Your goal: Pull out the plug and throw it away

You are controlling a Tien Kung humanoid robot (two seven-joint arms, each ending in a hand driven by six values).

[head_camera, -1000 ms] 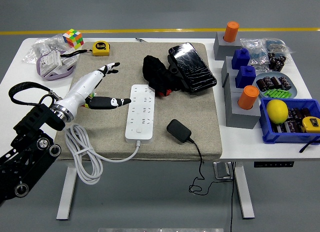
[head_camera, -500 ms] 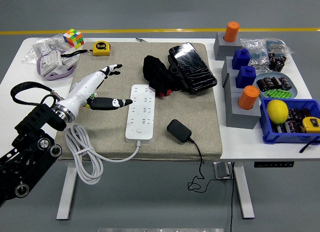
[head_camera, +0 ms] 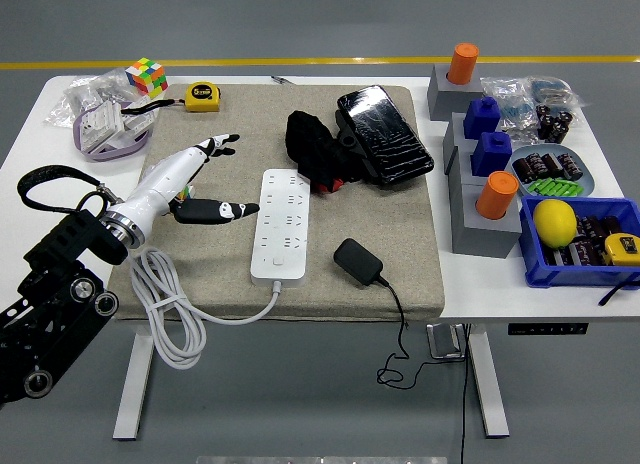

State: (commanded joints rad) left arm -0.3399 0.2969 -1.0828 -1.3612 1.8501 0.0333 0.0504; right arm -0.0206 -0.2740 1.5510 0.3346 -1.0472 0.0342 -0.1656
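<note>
**Plug free on the mat, left hand open beside the strip**

Lying loose on the beige mat [head_camera: 400,224]: black plug [head_camera: 358,261], just right of the white strip [head_camera: 281,224], apart from it and seated in no socket. Trailing from the plug, a thin black cord [head_camera: 398,329], over the mat's near edge and down below the table [head_camera: 520,284].

Reaching in from the lower left: left hand [head_camera: 185,184], white-shelled with dark tips, fingers [head_camera: 218,142] spread and holding nothing. Thumb stretched out toward the strip's left edge, tip very close to it; touching or not, cannot tell. Upper fingers pointing up and to the right, above the mat. Right hand out of view.

Looping off the strip's near end: thick white cable [head_camera: 165,314], coiled at the mat's near left corner and hanging over the table edge.

Beyond the strip, at mid-mat: a crumpled black cloth [head_camera: 315,149], with a shiny black package [head_camera: 383,134] tilted just to its right.

At the far left corner: cube [head_camera: 146,76], yellow tape [head_camera: 204,95], and clear bags [head_camera: 95,109] with a purple band.

On the right side: grey blocks [head_camera: 478,224] bearing orange and blue pegs, a small tray [head_camera: 548,170] of dark and green parts, and a blue bin [head_camera: 560,269] holding a lemon [head_camera: 554,222].
</note>
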